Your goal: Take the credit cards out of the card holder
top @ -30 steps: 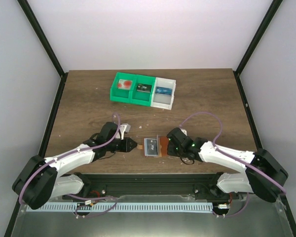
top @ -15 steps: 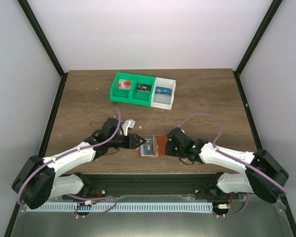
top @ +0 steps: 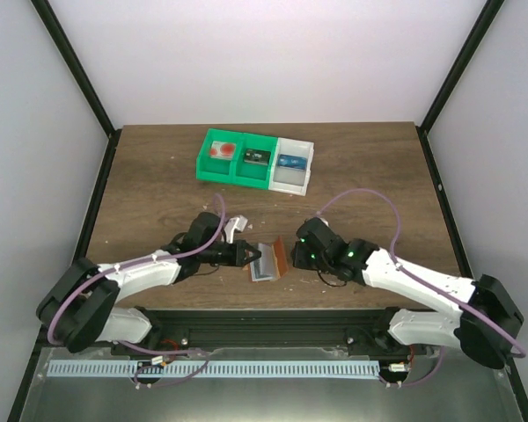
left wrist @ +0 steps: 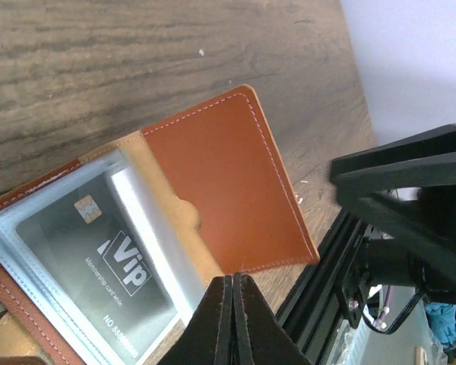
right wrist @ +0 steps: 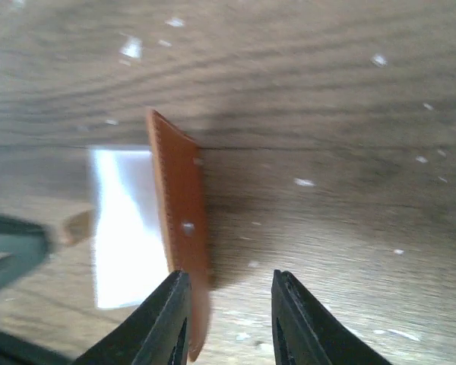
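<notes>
The card holder (top: 264, 265) lies open near the table's front edge, its orange-brown flap (left wrist: 220, 175) raised. A grey credit card (left wrist: 99, 262) marked Vip sits in its clear sleeve. My left gripper (left wrist: 233, 283) is shut, its tip at the flap's near edge, and I see nothing between the fingers. From above, the left gripper (top: 249, 255) is at the holder's left side and the right gripper (top: 293, 256) at its right. In the right wrist view the flap (right wrist: 178, 213) stands on edge just inside the left finger of my open right gripper (right wrist: 228, 304).
A row of green and white bins (top: 255, 161) holding small items stands at the back of the wooden table (top: 158, 185). The black frame rail (top: 264, 321) runs along the near edge, right below the holder.
My left gripper has moved right up to the holder, opening and shutting again. The right gripper has gone from shut to open. The orange flap has risen from flat to standing.
</notes>
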You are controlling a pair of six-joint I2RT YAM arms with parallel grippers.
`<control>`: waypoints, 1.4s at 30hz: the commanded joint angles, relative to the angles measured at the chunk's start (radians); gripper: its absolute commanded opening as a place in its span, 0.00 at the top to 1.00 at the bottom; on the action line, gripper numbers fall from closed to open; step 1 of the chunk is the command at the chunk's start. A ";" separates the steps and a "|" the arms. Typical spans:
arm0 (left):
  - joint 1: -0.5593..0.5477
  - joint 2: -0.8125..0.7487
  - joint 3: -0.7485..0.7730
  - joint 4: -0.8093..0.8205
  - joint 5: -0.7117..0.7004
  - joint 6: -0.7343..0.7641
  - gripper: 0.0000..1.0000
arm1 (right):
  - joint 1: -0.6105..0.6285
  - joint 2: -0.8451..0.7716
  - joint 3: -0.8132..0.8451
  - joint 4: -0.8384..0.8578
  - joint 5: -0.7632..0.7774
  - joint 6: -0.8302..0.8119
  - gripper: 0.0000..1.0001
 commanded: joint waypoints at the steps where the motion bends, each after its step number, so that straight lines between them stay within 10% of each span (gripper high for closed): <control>1: -0.002 0.064 -0.004 0.101 0.055 -0.011 0.99 | 0.064 -0.046 0.106 -0.022 0.016 -0.016 0.68; 26: 0.101 0.006 -0.103 0.096 -0.025 -0.061 0.67 | 0.100 0.253 0.205 0.131 -0.064 -0.135 0.34; 42: 0.103 0.077 -0.088 0.129 0.012 -0.039 0.75 | 0.100 0.235 0.179 0.064 0.092 -0.089 0.67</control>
